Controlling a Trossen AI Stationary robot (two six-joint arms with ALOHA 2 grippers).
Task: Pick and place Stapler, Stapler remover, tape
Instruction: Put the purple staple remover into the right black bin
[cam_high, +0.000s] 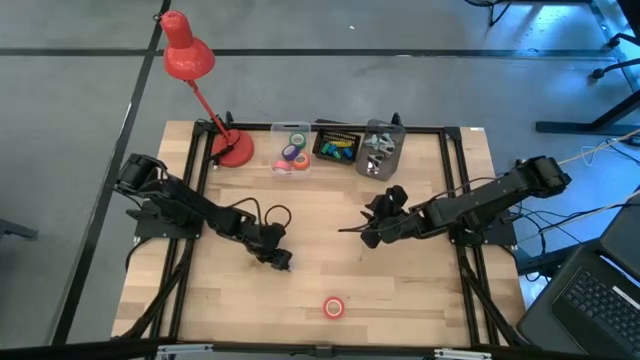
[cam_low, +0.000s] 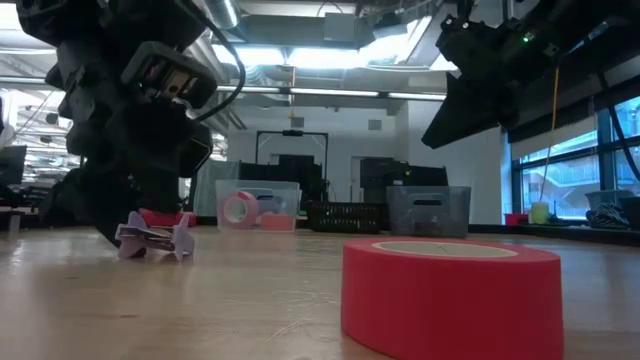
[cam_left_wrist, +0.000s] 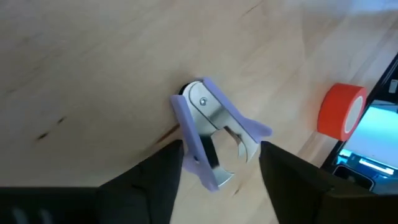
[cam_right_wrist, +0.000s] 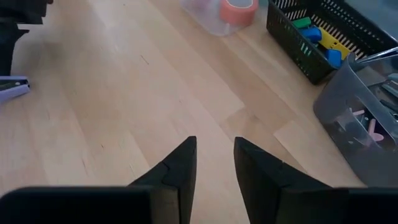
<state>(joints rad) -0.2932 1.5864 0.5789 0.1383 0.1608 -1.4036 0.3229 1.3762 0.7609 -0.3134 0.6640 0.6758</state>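
The staple remover (cam_left_wrist: 214, 130) is a small claw: lilac plastic wings over curved, shiny metal jaws, lying flat on the pale wood counter (cam_high: 330, 270). The left pincer (cam_left_wrist: 217, 165) hangs over it, fingers apart either side, not clamped. Near it sits a red-orange tape roll (cam_high: 334, 307). The right pincer (cam_right_wrist: 214, 165), slightly apart, holds nothing.

high: overhead, straight down, whole desk (cam_high: 400, 290)
low: desk-top level, close behind red tape (cam_low: 450, 295)
shared: red tape (cam_high: 334, 307)
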